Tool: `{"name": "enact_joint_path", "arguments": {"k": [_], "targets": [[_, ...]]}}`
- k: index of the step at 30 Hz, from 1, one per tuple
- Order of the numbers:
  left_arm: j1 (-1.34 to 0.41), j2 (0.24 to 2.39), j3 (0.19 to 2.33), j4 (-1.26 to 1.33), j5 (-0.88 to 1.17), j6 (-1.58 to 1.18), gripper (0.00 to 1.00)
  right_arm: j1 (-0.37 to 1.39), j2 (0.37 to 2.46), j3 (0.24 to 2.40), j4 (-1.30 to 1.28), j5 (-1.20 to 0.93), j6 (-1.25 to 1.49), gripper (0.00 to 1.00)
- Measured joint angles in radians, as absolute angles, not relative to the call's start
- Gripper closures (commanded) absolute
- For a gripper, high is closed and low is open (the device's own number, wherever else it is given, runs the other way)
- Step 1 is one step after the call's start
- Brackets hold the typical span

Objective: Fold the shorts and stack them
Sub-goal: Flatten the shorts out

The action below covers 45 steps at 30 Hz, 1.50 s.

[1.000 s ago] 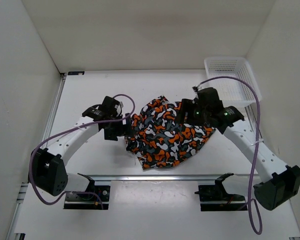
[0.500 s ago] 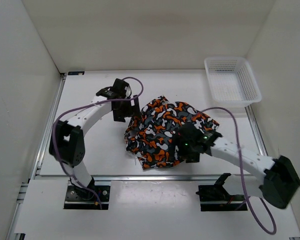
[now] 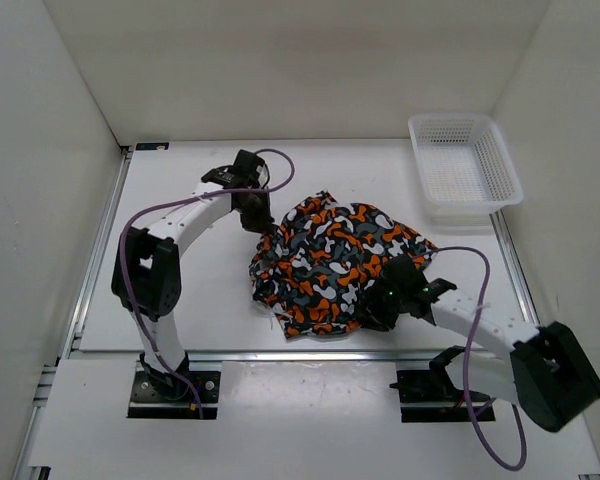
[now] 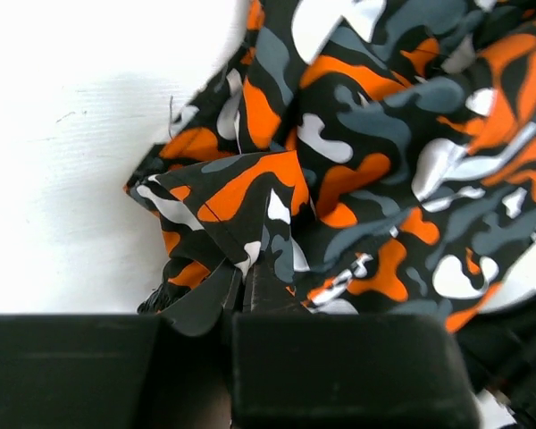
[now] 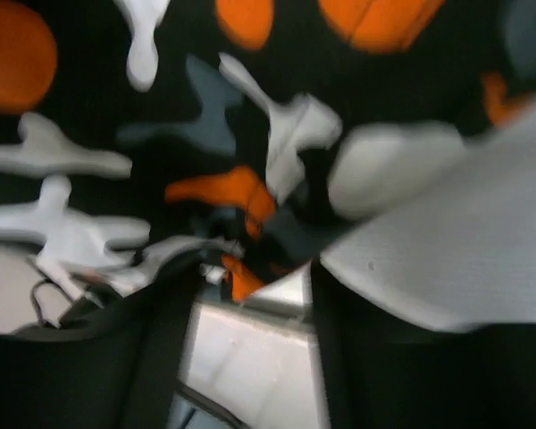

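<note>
While the shorts [image 3: 335, 265] lie in a crumpled heap mid-table [image 3: 200, 300], their right end close to the white mesh basket [image 3: 465, 170], no fold is made yet.

Top view: left gripper [image 3: 255, 212] sits at the heap's far-left edge; right gripper [image 3: 380, 305] at its near-right edge, low on the cloth.

Left wrist view: left gripper [image 4: 243, 290] has its jaws together, pinching a small peaked fold of the shorts [image 4: 366, 152]. Risk: the bite is shallow and near a corner, so a pull may strip it out, or lift one layer only and drag the rest.

Right wrist view: blurred. Right gripper [image 5: 250, 308] shows its fingers [image 5: 152, 340] apart, with a scrap of hem at the mouth; it probably has no hold yet. Risk: closing here may catch a thread's worth, or bunched layers, and the two arms would then stretch the heap askew rather than flat.
</note>
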State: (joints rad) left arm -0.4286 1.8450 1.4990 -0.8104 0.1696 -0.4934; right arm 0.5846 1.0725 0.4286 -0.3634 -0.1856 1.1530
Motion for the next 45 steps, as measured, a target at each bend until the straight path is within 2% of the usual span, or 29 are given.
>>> {"name": "enact_joint_path", "arguments": {"k": [1,2,6,9,16,20,23,24,25,26,27,29,32,33,36,37,39,40,45], "targets": [[-0.428,1.833,1.499,-0.813,0.17,-0.493,0.9,0.585,1.127,0.445,-0.347,-0.185,1.136,0.9],[-0.424,1.82,1.499,-0.816,0.17,-0.493,0.9,0.585,1.168,0.467,-0.344,-0.184,1.121,0.99],[-0.374,1.744,1.507,-0.847,0.186,-0.486,0.9,0.585,1.304,0.713,-0.408,-0.121,1.024,1.0],[-0.28,1.687,1.56,-0.902,0.21,-0.47,0.9,0.574,1.351,0.995,-0.478,-0.051,0.911,1.0],[-0.019,1.517,1.877,-1.019,0.234,-0.449,0.9,0.522,1.459,1.697,-0.611,-0.02,0.66,1.0],[-0.004,1.349,1.95,-1.045,0.262,-0.441,0.9,0.516,1.459,1.877,-0.645,-0.03,0.578,1.0],[-0.033,1.217,1.858,-1.027,0.305,-0.464,0.9,0.456,1.498,1.941,-0.654,-0.061,0.539,1.0],[-0.058,1.169,1.798,-1.014,0.321,-0.48,0.78,0.424,1.531,1.966,-0.657,-0.072,0.53,0.66],[-0.099,1.12,1.709,-0.976,0.346,-0.509,0.26,0.39,1.58,1.997,-0.657,-0.083,0.527,0.4],[-0.128,1.087,1.637,-0.954,0.363,-0.522,0.08,0.356,1.636,2.039,-0.656,-0.091,0.525,0.28],[-0.169,1.06,1.56,-0.937,0.377,-0.547,0.0,0.324,1.709,2.096,-0.665,-0.11,0.522,0.17],[-0.244,1.044,1.444,-0.935,0.383,-0.576,0.0,0.266,1.864,2.178,-0.667,-0.141,0.524,0.12],[-0.267,1.096,1.401,-0.968,0.361,-0.575,0.0,0.213,1.965,2.089,-0.698,-0.144,0.529,0.12],[-0.255,1.11,1.402,-0.974,0.342,-0.569,0.05,0.205,1.966,2.017,-0.708,-0.141,0.532,0.12],[-0.198,1.136,1.407,-0.995,0.267,-0.548,0.34,0.222,1.914,1.815,-0.734,-0.123,0.532,0.16],[-0.178,1.143,1.407,-0.997,0.249,-0.542,0.55,0.243,1.874,1.732,-0.733,-0.106,0.531,0.16],[-0.133,1.165,1.403,-0.998,0.216,-0.532,0.61,0.292,1.773,1.584,-0.728,-0.088,0.531,0.16],[-0.109,1.182,1.393,-0.997,0.202,-0.525,0.61,0.324,1.708,1.502,-0.719,-0.08,0.531,0.16],[0.041,1.305,1.266,-0.985,0.173,-0.538,0.08,0.523,1.404,1.143,-0.644,-0.101,0.604,0.15]]}}
